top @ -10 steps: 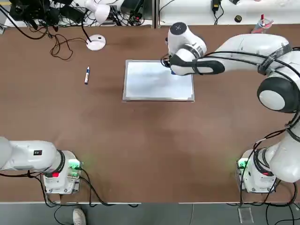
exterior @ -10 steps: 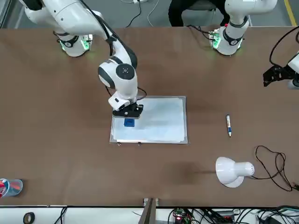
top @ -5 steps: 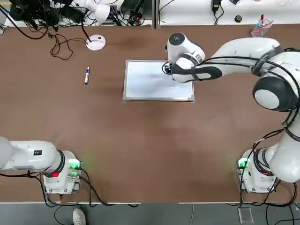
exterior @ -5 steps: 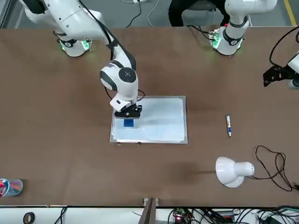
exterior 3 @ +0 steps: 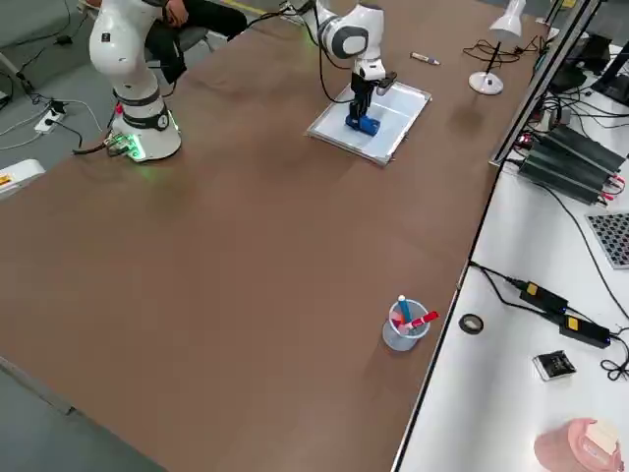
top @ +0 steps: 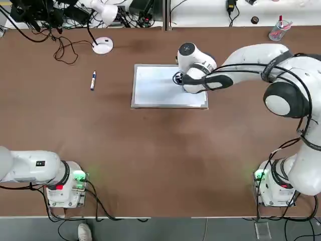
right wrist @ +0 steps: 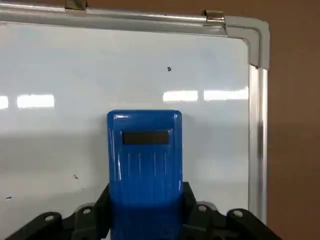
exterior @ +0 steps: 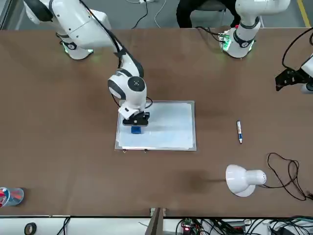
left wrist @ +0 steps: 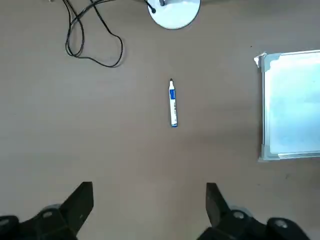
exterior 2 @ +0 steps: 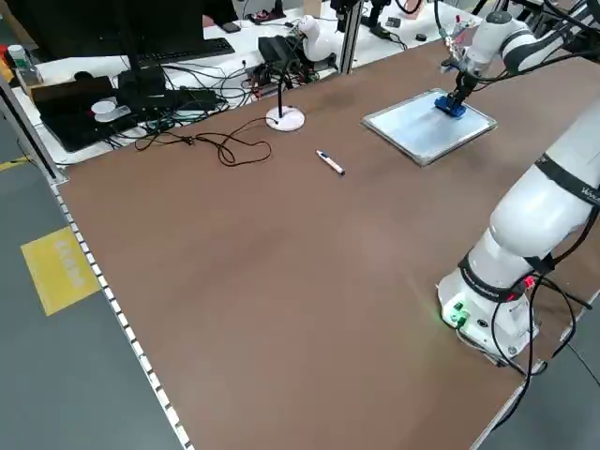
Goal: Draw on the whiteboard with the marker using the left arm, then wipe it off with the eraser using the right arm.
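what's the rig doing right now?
The right gripper is shut on the eraser and presses it on the whiteboard, near the board's edge on the robot's right. The board looks nearly clean, only a few tiny specks show in the right wrist view. The marker lies on the table off the board, on the robot's left. The left gripper is open and empty, high above the table.

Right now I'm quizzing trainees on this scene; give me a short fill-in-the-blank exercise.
1. The right pincer is shut on the blue ____.
2. The eraser rests on the ____.
3. The marker lies on the ____, outside the whiteboard.
4. The left pincer is ____.

Missing: eraser; whiteboard; table; open
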You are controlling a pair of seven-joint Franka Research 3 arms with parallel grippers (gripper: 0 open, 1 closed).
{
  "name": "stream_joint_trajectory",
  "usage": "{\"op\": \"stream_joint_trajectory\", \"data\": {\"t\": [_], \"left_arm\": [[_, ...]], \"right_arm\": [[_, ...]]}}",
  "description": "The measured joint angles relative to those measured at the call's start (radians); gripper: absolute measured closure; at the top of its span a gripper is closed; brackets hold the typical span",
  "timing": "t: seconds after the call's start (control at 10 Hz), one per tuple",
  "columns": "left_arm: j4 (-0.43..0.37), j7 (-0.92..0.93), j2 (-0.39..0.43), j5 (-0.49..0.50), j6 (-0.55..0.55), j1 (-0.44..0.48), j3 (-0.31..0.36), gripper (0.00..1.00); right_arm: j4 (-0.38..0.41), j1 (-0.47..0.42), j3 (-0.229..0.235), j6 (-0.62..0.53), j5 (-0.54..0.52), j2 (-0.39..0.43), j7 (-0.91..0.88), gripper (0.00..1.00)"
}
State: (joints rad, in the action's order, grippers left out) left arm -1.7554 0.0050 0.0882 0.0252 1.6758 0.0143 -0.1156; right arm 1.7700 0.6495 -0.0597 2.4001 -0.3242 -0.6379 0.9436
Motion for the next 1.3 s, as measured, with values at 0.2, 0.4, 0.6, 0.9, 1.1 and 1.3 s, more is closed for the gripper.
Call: {"op": "stream_joint_trajectory", "data": {"t": [0.2,0.4,0.6,0.9,1.1,1.3], "left_arm": [[0.000,0.000,-0.003,0.000,0.001,0.000,0.000,0.00],[0.000,0.000,-0.004,0.000,0.001,0.000,0.000,0.00],[0.000,0.000,-0.005,0.000,0.002,0.000,0.000,0.00],[0.000,0.000,-0.005,0.000,0.003,0.000,0.000,0.00],[0.000,0.000,-0.005,0.000,0.003,0.000,0.000,0.00],[0.000,0.000,-0.005,0.000,0.004,0.000,0.000,0.00]], "right_arm": [[-0.011,0.004,-0.002,0.006,-0.012,-0.011,0.027,0.44],[-0.039,0.021,-0.003,0.011,-0.016,-0.032,0.065,0.44],[-0.082,0.051,-0.003,0.010,-0.021,-0.060,0.111,0.44],[-0.140,0.095,-0.002,0.003,-0.030,-0.097,0.175,0.44],[-0.172,0.118,0.001,-0.002,-0.031,-0.116,0.209,0.44],[-0.202,0.139,0.002,-0.006,-0.033,-0.134,0.244,0.44]]}}
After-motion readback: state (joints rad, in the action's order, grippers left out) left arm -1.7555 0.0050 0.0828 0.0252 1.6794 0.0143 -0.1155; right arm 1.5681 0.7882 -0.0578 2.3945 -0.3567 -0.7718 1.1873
